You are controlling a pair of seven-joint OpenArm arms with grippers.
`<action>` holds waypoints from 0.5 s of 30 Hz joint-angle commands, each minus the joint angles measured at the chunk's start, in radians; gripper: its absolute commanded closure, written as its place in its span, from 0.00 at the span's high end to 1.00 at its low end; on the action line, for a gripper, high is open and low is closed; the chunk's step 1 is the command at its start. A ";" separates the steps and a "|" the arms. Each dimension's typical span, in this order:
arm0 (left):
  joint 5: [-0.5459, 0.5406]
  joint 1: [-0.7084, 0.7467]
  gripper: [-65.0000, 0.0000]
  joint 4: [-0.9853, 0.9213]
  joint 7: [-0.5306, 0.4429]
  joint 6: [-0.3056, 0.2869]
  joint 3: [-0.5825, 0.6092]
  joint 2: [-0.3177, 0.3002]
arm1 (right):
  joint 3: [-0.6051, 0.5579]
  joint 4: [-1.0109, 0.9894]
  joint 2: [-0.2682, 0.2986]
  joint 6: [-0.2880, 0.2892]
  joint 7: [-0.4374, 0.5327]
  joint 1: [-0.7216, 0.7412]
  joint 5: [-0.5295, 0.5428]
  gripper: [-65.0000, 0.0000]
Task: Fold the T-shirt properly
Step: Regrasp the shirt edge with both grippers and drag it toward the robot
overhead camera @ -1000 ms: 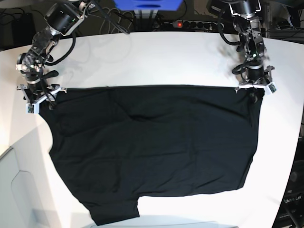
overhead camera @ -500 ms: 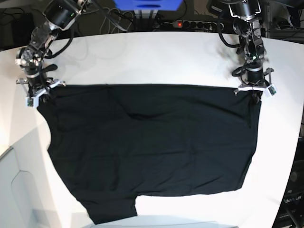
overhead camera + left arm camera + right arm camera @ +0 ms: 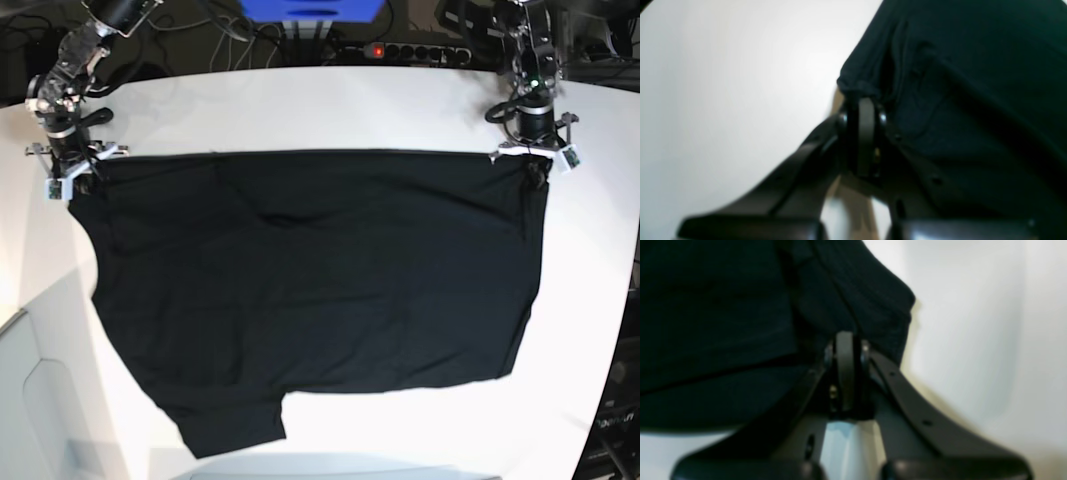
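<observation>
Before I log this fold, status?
Left hand shut on T-shirt corner. Right hand shut on other corner. Nothing in the way.

A broad white table with a smooth top and rounded edge (image 3: pixel 300 100) is carrying a large plain black cloth T-shirt (image 3: pixel 310 290), which is lying spread flat across most of it. The shirt's straight far edge is running between the two grippers, its corners reaching up to them; a short sleeve is lying at the near edge, on the right gripper's side. Bare white tabletop is showing beyond the grippers and outward of each one.
</observation>
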 commanded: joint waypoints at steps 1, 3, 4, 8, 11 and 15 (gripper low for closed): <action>0.001 0.022 0.00 0.026 -0.027 0.002 -0.008 -0.011 | 0.007 0.016 0.009 0.018 -0.038 -0.032 -0.031 0.00; 0.001 0.055 0.00 0.032 -0.032 0.002 -0.008 -0.010 | 0.007 0.041 0.007 0.018 -0.038 -0.063 -0.029 0.00; 0.001 0.073 0.00 0.037 -0.032 0.002 -0.008 -0.005 | 0.007 0.056 0.007 0.018 -0.038 -0.077 -0.029 0.00; 0.001 0.122 0.00 0.038 -0.035 0.002 -0.009 0.013 | 0.009 0.102 0.006 0.018 -0.038 -0.134 -0.029 0.00; 0.001 0.153 0.00 0.038 -0.035 0.002 -0.008 0.018 | 0.009 0.110 0.006 0.018 -0.037 -0.169 -0.029 0.00; 0.001 0.171 0.00 0.038 -0.035 0.002 -0.009 0.050 | 0.052 0.110 0.006 0.018 -0.037 -0.187 -0.028 0.00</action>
